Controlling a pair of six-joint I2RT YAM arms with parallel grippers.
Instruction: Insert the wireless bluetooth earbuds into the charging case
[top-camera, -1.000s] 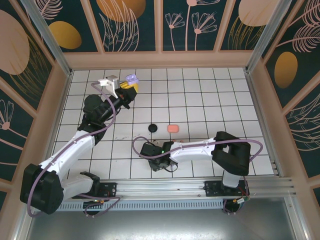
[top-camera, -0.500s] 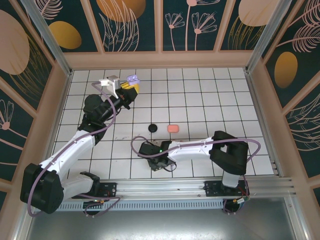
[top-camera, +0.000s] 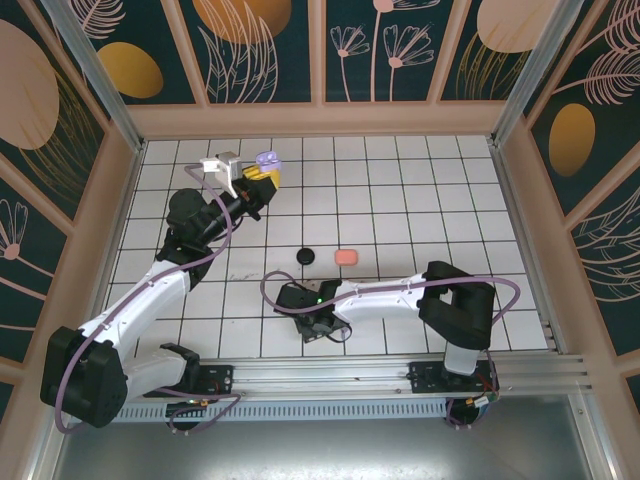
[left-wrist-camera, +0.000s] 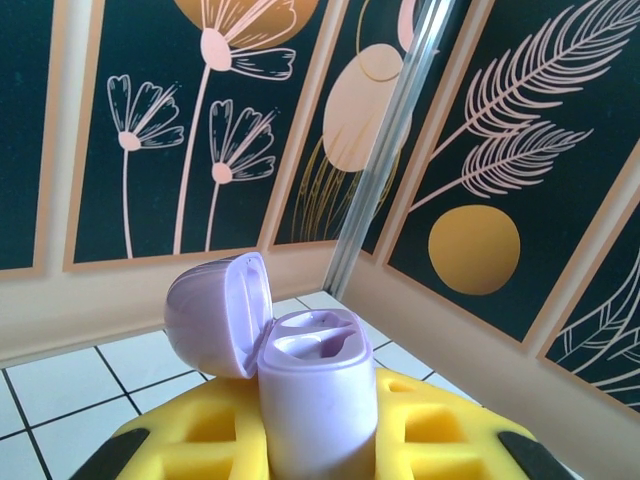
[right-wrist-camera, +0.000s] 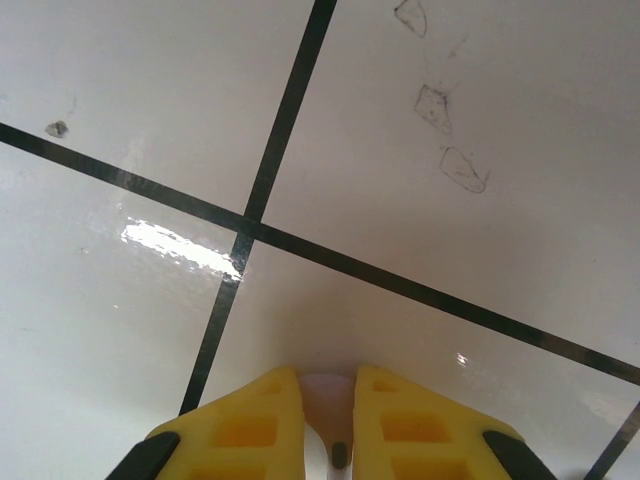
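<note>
The top camera looks down from high above the table (top-camera: 400, 200). The left wrist one looks across it to a far corner. The right wrist one faces it very close. All three show the table.

arms (top-camera: 140, 300): white links, black joints | cables (top-camera: 230, 218): purple (looping) | pincer fingers (right-wrist-camera: 250, 425): yellow

Colour rundown: my left pincer (left-wrist-camera: 318, 425) is bright yellow with black corners, and the charging case (left-wrist-camera: 312, 375) is lilac all over. My right pincer (right-wrist-camera: 328, 400) is the same yellow, and its earbud (right-wrist-camera: 327, 425) is a pale lilac-white. The worktop (top-camera: 400, 200) is glossy white with a black grid. The walls (left-wrist-camera: 120, 150) are dark teal with peach flowers, feathery leaves and gold ovals.
</note>
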